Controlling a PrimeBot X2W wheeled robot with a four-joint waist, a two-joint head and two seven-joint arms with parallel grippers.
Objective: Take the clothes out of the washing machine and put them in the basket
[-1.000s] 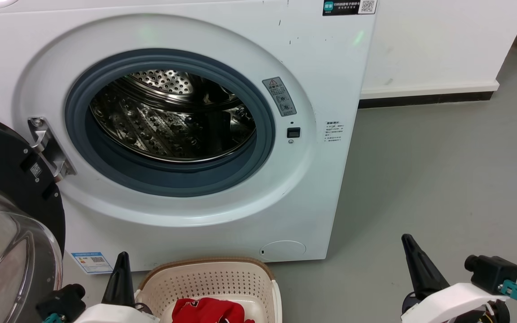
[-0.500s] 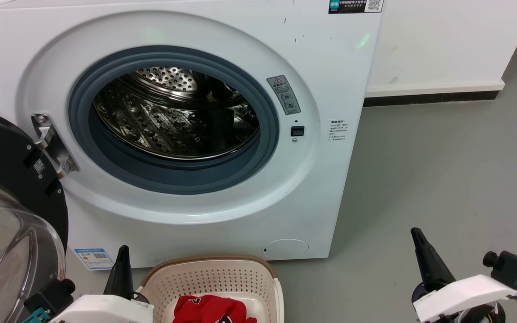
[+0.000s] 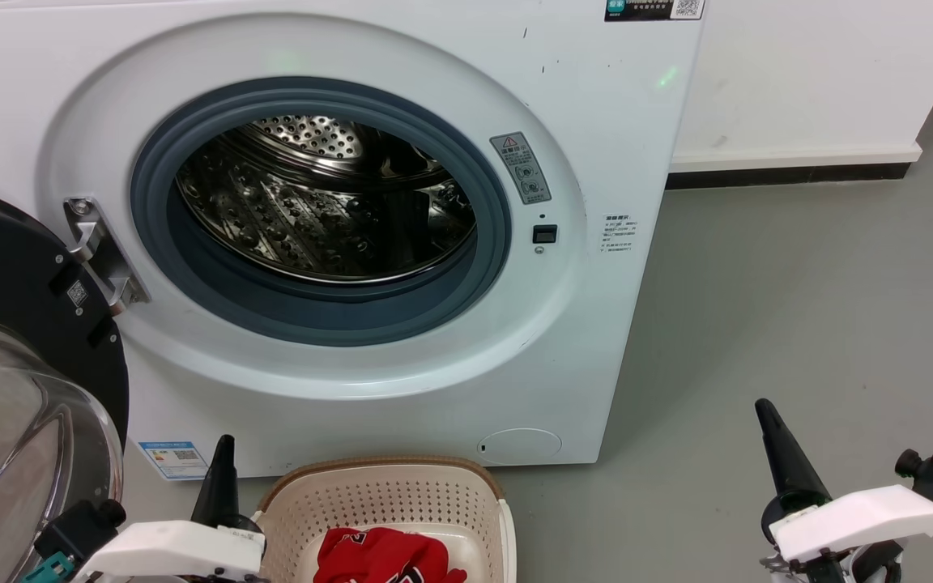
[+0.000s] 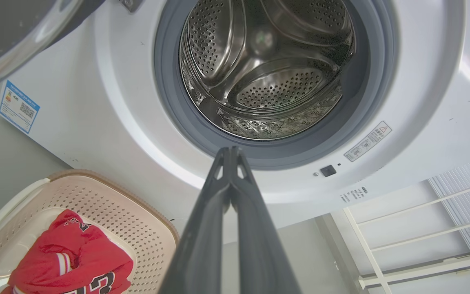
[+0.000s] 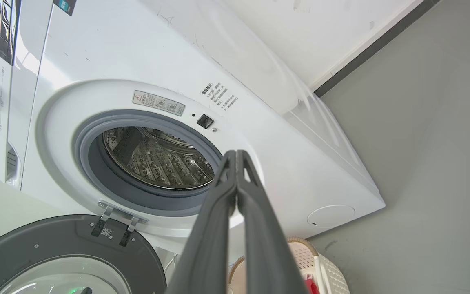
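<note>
**Desk:** What are the grippers doing?

**Operator:** My left gripper (image 4: pixel 230 154) has its two dark fingers pressed together tip to tip, with nothing between them. It points up, low in front of the washer (image 3: pixel 596 121), under the hinge side of the porthole. My right gripper (image 5: pixel 236 156) is pinched closed and empty too. It is held low off the washer's right front corner, above the grey floor (image 3: pixel 798 308).

**Desk:** Where are the clothes?

**Operator:** The clothes (image 3: pixel 385 555) are a bunched red garment with white stripes and black-and-white lettering. They lie in the basket (image 3: pixel 385 494), which sits on the floor just in front of the washer, below the porthole. The door (image 3: pixel 21 275) hangs wide open at the washer's left. Inside the grey gasket (image 3: pixel 337 320), the drum (image 3: pixel 313 210) looks bare, with perforated steel all round.

**Desk:** Which step are you on?

**Operator:** I judge the unloading to be at its end, since the garment is in the basket and both grippers are free. The next move calls for a check of the drum's lower front, just behind the gasket, where my head camera cannot see. If anything lies there, I would spread one gripper's fingers and reach through the porthole clear of the gasket. Then I would carry the fabric down to the basket. If nothing is there, the job looks done.
</note>
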